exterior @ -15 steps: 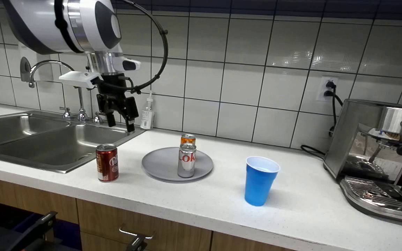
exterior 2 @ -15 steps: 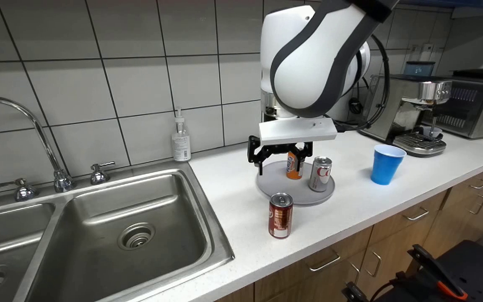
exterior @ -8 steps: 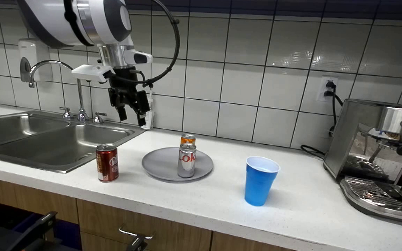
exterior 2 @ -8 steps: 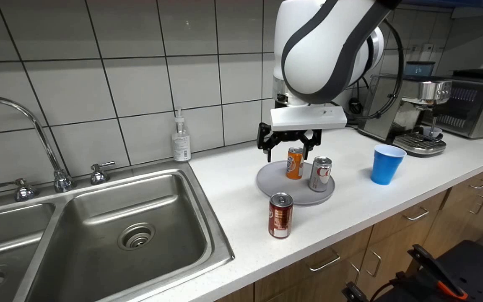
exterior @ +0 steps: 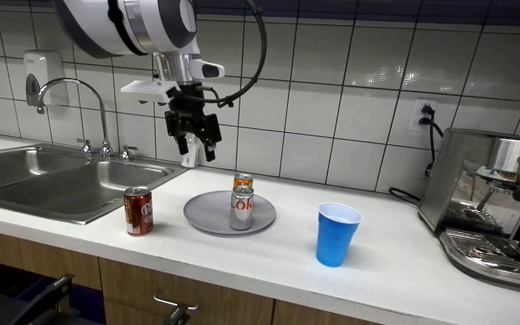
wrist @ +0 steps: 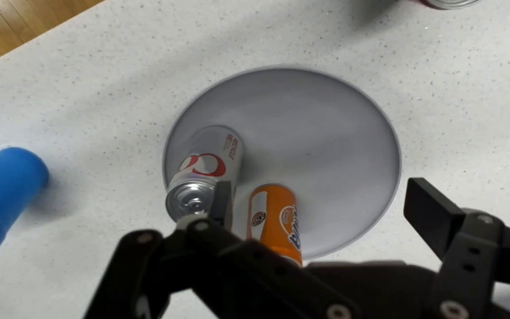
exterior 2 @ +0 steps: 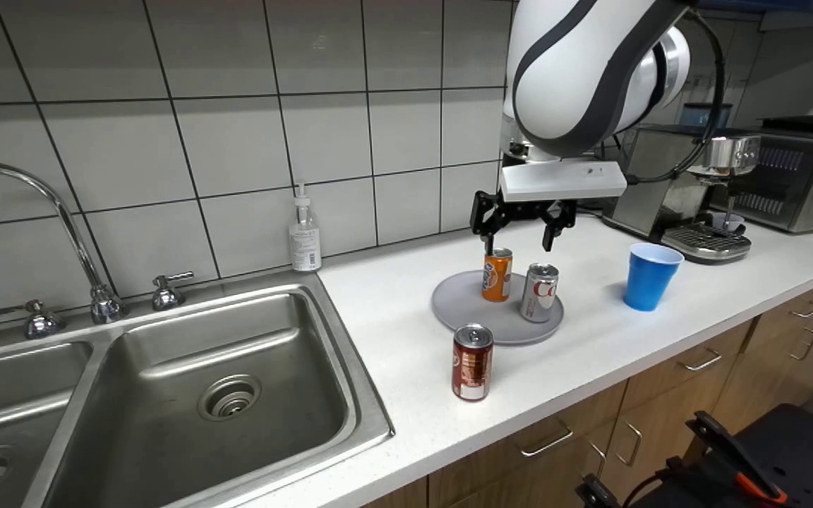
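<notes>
"Fanta can (exterior 2: 497, 279): where is it, and how would you handle things around it?"

"Upright on the grey plate (exterior: 210, 210). Taking it from the biggest down: the counter (exterior: 282, 243) carries everything, so I'd keep the arm (exterior 2: 569, 92) high over it until the aim is sure. The pincer (exterior 2: 519, 245) is spread wide, nothing between its jaws, hanging near the Fanta can without visible contact."

"And the smaller things?"

"The plate's rim is best left unbrushed, since a nudge could rock both cans on it. The blue cup (exterior: 337, 234) looks light and easy to tip; give it a wide berth. The silver Coke can (exterior: 241, 210) stands just beside the Fanta can, a thin strip of plate between them in the wrist view. One finger (wrist: 222, 201) covers part of the Coke can there, so any lowering should be centred on a single can and go straight down. The Dr Pepper can (exterior: 138, 211) stands off the plate, nearer the sink (exterior 2: 152, 437)."

"Anything different from a second ago?"

"The arm has travelled away from the sink, toward the espresso machine (exterior: 485, 207), in both exterior views. The pincer went along, just as wide, and touches nothing that I can see. Plate, cup and all three cans sit where they did."
</notes>
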Controlling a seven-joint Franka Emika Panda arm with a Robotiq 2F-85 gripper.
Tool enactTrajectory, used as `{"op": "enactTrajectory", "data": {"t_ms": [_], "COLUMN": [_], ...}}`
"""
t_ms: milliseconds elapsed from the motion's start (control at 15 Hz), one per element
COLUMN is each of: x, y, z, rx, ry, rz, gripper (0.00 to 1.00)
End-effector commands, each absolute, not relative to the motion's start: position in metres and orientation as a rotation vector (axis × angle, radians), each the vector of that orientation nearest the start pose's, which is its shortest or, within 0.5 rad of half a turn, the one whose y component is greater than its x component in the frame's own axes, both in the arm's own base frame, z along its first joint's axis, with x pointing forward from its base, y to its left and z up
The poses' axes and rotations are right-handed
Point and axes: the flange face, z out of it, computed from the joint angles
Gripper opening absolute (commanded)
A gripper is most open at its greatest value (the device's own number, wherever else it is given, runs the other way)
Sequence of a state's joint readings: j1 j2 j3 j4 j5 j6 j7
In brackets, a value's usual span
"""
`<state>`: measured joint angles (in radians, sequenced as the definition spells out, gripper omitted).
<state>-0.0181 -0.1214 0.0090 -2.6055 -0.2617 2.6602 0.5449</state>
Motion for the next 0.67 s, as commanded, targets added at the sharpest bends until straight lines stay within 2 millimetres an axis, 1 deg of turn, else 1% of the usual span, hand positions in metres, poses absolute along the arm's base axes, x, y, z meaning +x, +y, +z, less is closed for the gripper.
{"op": "enactTrajectory", "data": {"t_ms": [0,400,600], "x": [0.442,0.447,0.450], "y": [-0.028,-0.073,-0.089], "z": [0.321,0.316,0.310], "rx": [-3.191,-3.210,-3.215], "ry": [0.496,0.438,0.405], "rz": [-0.319,-0.290,-0.262], "gripper": [1.00,1.00,1.00]}}
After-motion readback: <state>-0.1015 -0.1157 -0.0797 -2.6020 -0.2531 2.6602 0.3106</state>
